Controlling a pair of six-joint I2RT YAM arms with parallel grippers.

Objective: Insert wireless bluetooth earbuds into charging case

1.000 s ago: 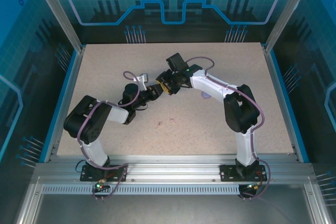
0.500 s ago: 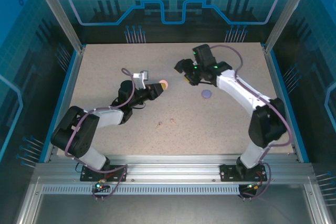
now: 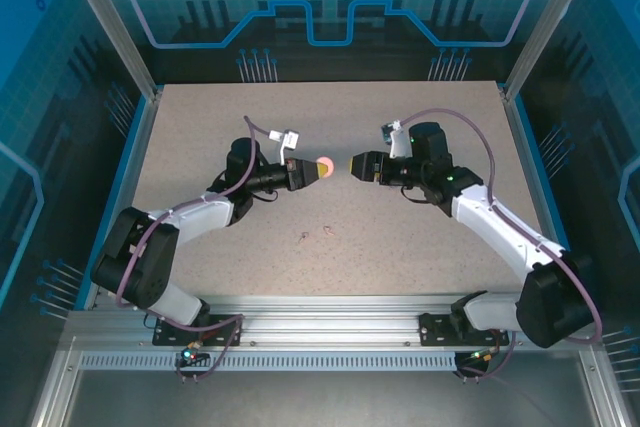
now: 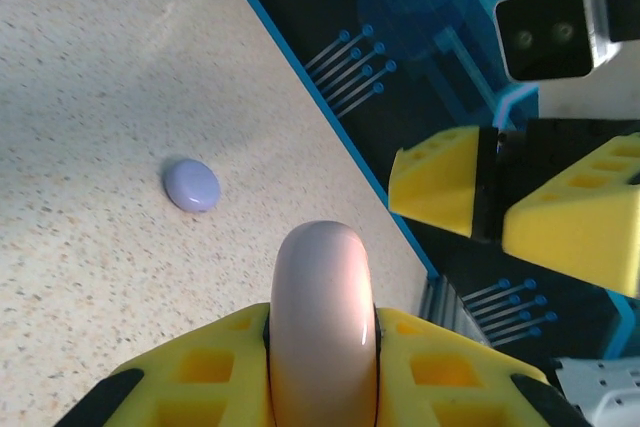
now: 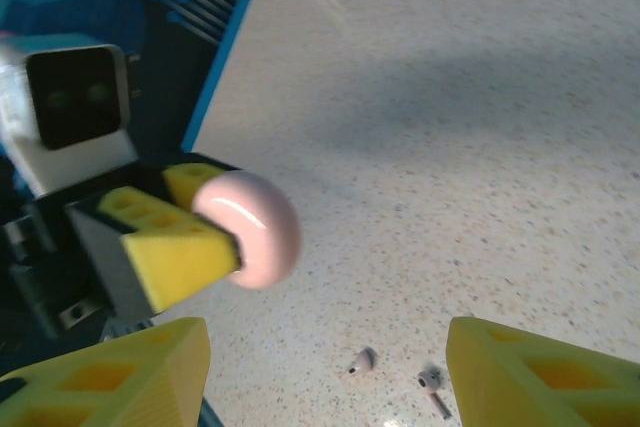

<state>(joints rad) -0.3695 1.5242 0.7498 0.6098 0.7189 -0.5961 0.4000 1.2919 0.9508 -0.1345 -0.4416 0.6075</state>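
Two tiny pale stemmed earbuds [image 5: 362,360], probably pink, lying near-side of glossy pink round case [image 4: 322,317]; case clamped in left gripper [image 3: 312,170]; right gripper [image 3: 358,164] opposite, jaws wide.

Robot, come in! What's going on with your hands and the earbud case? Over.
Left gripper, jaws shut on pink case, held above table. Right gripper, jaws open, facing it. Two earbuds loose on table. Only the case between grippers.
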